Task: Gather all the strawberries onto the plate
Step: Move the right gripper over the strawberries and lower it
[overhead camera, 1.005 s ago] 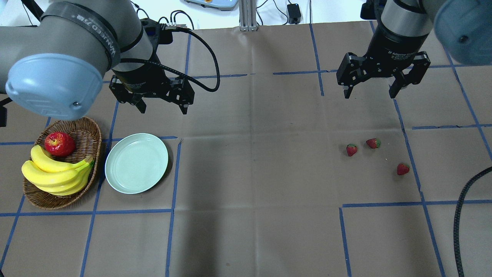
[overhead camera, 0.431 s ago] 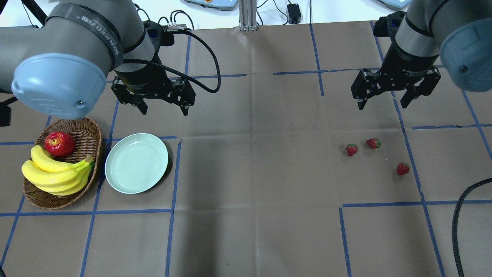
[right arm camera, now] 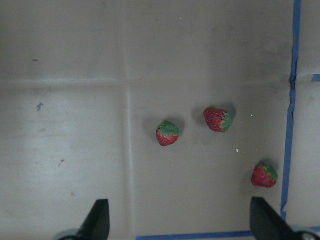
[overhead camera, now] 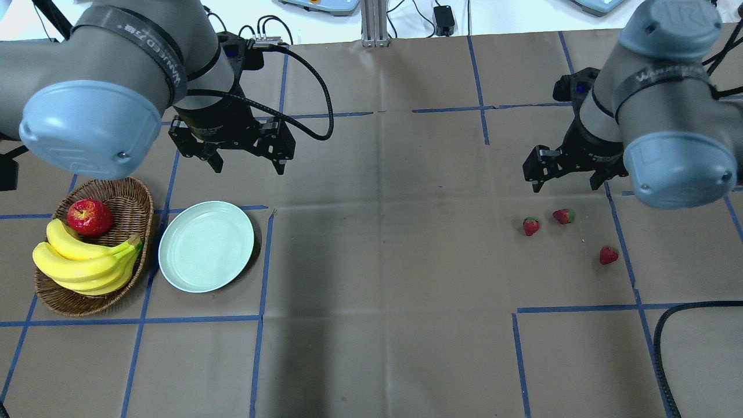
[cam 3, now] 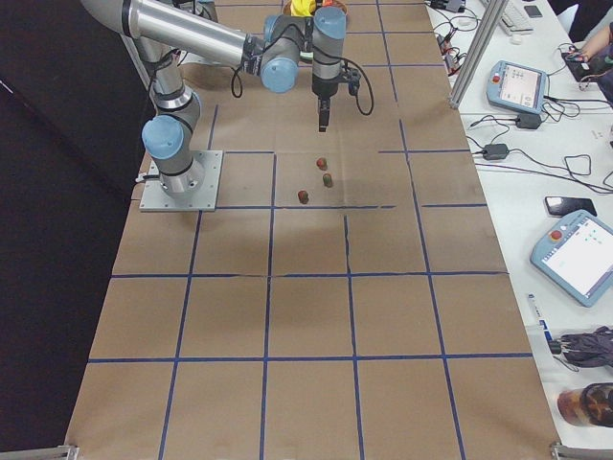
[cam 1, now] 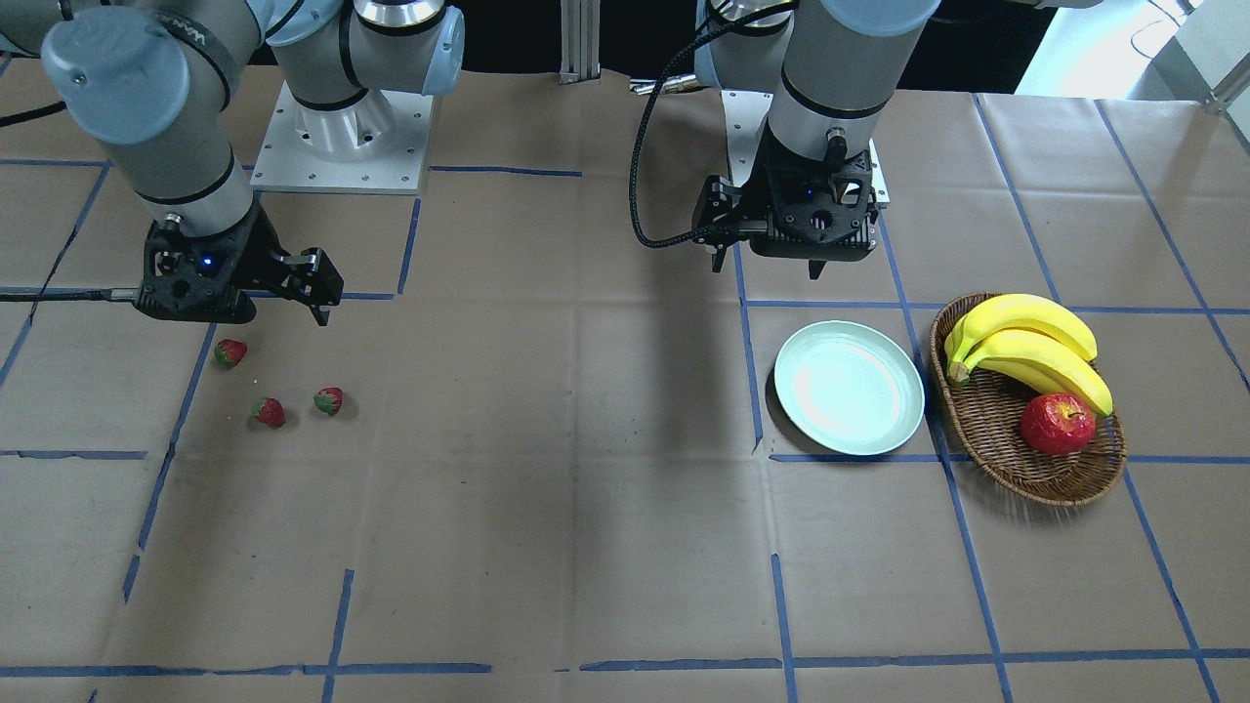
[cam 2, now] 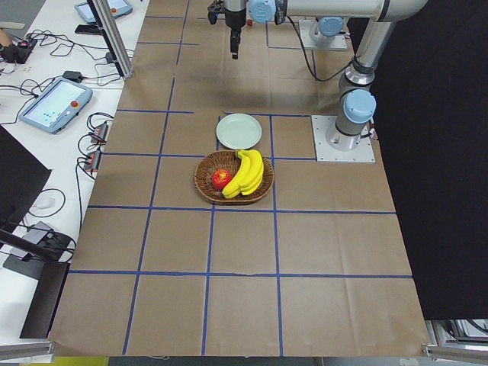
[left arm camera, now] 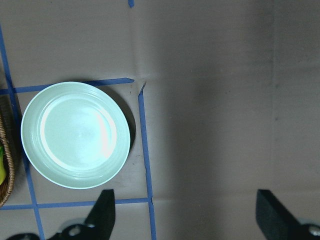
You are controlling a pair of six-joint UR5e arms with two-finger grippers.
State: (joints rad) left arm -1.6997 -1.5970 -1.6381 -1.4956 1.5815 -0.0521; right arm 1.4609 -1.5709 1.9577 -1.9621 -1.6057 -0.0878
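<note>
Near the right tool (overhead camera: pixel 563 187) (spread apart) lie the strawberries (overhead camera: pixel 531 226), leafy tops pointing different ways

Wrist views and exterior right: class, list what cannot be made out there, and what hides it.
- Left wrist: the basket is cut off by the left edge; only a rim strip shows.
- Right wrist: the right gripper has its fingers cut off by the bottom edge.
- Exterior right: the strawberries are too small to show leaves.
</note>
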